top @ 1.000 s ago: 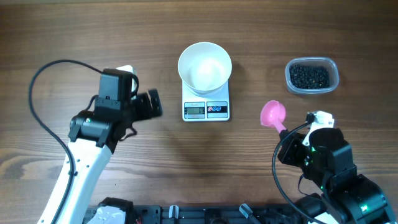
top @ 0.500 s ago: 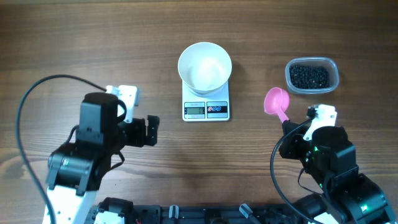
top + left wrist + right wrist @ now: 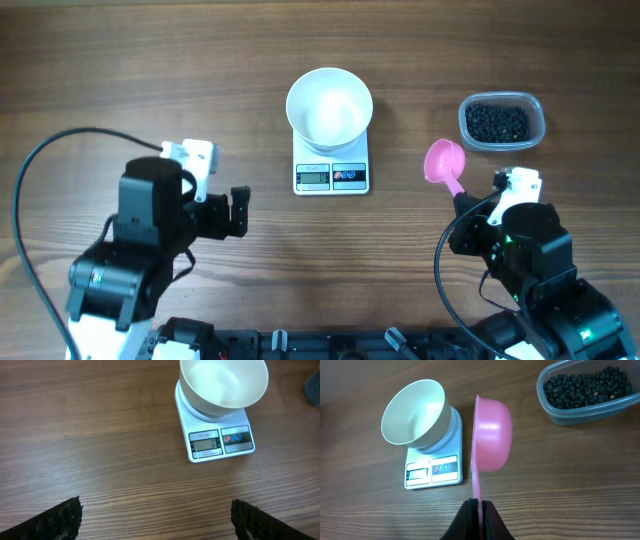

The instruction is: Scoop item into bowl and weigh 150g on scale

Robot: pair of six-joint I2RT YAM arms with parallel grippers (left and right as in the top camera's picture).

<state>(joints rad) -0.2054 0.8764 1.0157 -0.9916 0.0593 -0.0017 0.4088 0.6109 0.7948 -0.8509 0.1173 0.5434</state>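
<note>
Well, at the right gripper (image 3: pixel 479 506) the two dark fingers are pinched shut on the thin handle of a pink scoop (image 3: pixel 492 435). The scoop is tipped on its side, its rounded back bulging toward the right of the wrist view. In the overhead view it hangs right of centre, between the scale (image 3: pixel 331 176) and a clear plastic tub (image 3: pixel 540 118), nearer the tub.

The left gripper (image 3: pixel 156 519) has its ridged black fingers spread wide at the bottom corners of its own view, with only bare wood between them; it holds nothing.

Farther out, the white bowl (image 3: pixel 329 107) sits on the scale at upper centre, and the display shows a zero. The black beans (image 3: pixel 497 121) lie heaped in the tub at the upper right, well apart from the bowl.

Everything rests on a brown wood-grain table (image 3: pixel 300 260) with long streaks running across. A black cable (image 3: pixel 30 190) loops out from the left arm at the lower left. The tabletop fills every view, so the room beyond cannot be made out.
</note>
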